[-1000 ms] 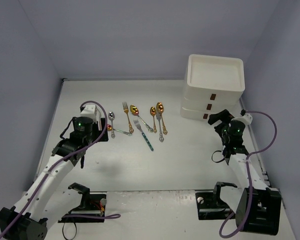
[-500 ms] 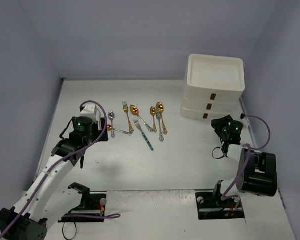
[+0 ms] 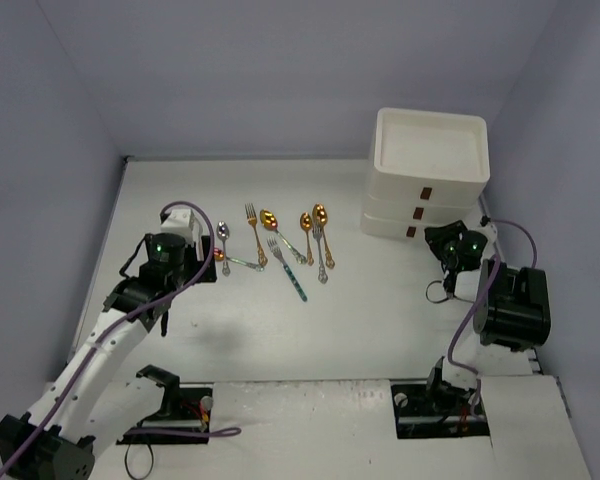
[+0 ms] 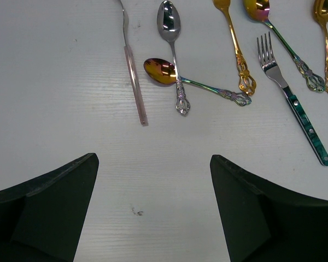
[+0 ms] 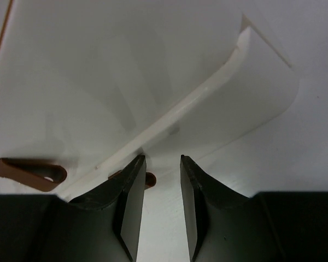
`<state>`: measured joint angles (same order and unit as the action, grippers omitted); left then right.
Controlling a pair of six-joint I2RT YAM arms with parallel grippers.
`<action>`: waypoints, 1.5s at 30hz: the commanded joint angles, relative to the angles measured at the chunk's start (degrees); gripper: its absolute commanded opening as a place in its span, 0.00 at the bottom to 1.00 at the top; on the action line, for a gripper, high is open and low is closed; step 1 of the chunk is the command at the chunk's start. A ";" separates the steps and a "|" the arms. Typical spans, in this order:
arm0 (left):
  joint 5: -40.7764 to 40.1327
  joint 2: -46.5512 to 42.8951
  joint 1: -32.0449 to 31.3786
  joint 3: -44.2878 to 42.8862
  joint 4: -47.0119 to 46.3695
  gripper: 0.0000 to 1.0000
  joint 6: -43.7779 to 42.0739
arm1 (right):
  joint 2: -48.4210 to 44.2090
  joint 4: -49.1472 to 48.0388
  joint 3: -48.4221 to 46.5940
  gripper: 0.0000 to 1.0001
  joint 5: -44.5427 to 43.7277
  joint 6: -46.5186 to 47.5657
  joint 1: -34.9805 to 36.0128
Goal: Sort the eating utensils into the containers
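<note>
Nope, no readable text, labels, brands or numbers in any of the views.
</note>
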<state>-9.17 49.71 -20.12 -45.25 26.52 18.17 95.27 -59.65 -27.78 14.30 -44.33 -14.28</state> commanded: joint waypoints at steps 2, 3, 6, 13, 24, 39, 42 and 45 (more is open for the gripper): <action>-0.72 0.83 0.43 -1.50 -2.53 0.81 -0.82 | 4.88 -10.31 -5.14 0.29 3.23 -1.46 -0.39; -0.77 0.92 0.43 -1.50 -2.53 0.81 -0.78 | 5.99 -10.99 -5.99 0.29 3.83 -1.73 -0.39; -0.85 1.18 0.43 -1.50 -2.44 0.81 -0.86 | 6.58 -12.68 -6.94 0.30 5.14 -1.78 -0.39; -0.70 1.24 0.43 -1.50 -2.62 0.81 -0.77 | -4.47 1.24 -6.15 0.35 5.29 8.54 0.02; 0.41 1.44 0.43 -1.50 -2.88 0.81 -0.68 | -17.07 29.12 -13.71 0.47 -4.05 28.23 7.57; 0.15 0.97 0.34 -1.50 -2.65 0.81 -0.68 | -10.37 35.10 -21.91 0.48 -7.92 36.07 10.68; 0.20 0.92 0.34 -1.50 -2.63 0.81 -0.68 | -9.37 35.04 -22.97 0.46 -6.83 37.14 10.75; 0.03 1.00 0.34 -1.50 -2.70 0.81 -0.68 | -9.05 34.95 -23.64 0.40 -6.22 38.26 10.94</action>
<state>-8.84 50.89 -20.12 -45.25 26.52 18.13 86.21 -22.39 -47.61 7.79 -8.93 -3.40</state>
